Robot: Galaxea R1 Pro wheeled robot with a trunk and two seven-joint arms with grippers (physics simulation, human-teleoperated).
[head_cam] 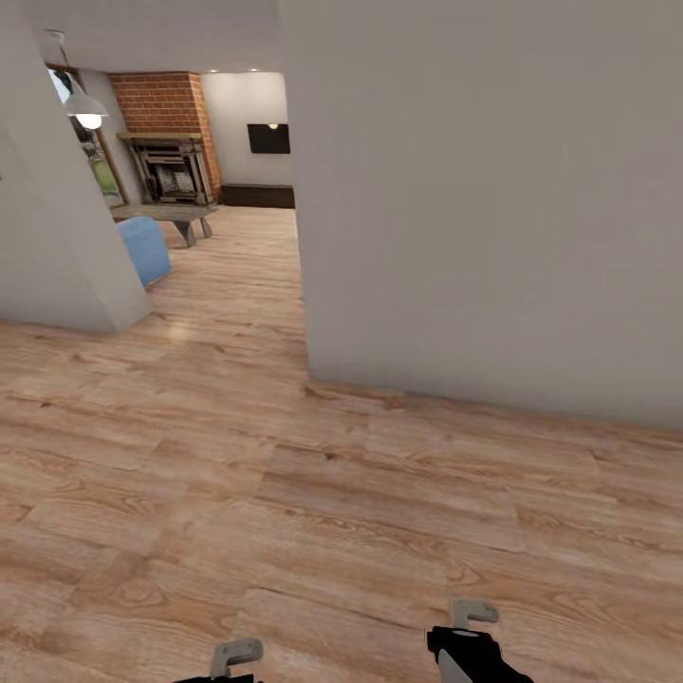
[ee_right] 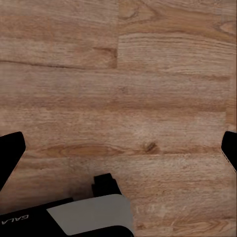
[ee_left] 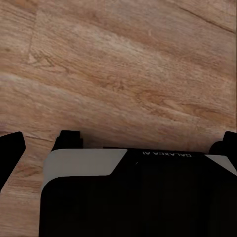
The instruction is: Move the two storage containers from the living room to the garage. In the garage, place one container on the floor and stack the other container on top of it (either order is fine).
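Facing a grey wall [head_cam: 493,209], we see no container; the living room [head_cam: 190,218] lies ahead-left, nearer our left end effector [ee_left: 118,140]. Left and right end effector [ee_right: 118,143] both hang apart, empty.

A plain grey-white wall [head_cam: 493,209] is seen filling the right of the head view, its outer corner taken as the landmark. Light wood plank flooring [head_cam: 285,493] is spread in front of that corner and carried past it into the room beyond. Beyond and left of the corner, a red brick chimney breast [head_cam: 166,100] is shown with a dark fireplace [head_cam: 173,171] set in it. A low wooden table [head_cam: 175,216] is placed before the fireplace, and a blue seat [head_cam: 144,249] just nearer. A white pendant lamp [head_cam: 87,109] is hung lit above them. A black panel [head_cam: 268,138] is mounted on the far wall, just left of the corner.
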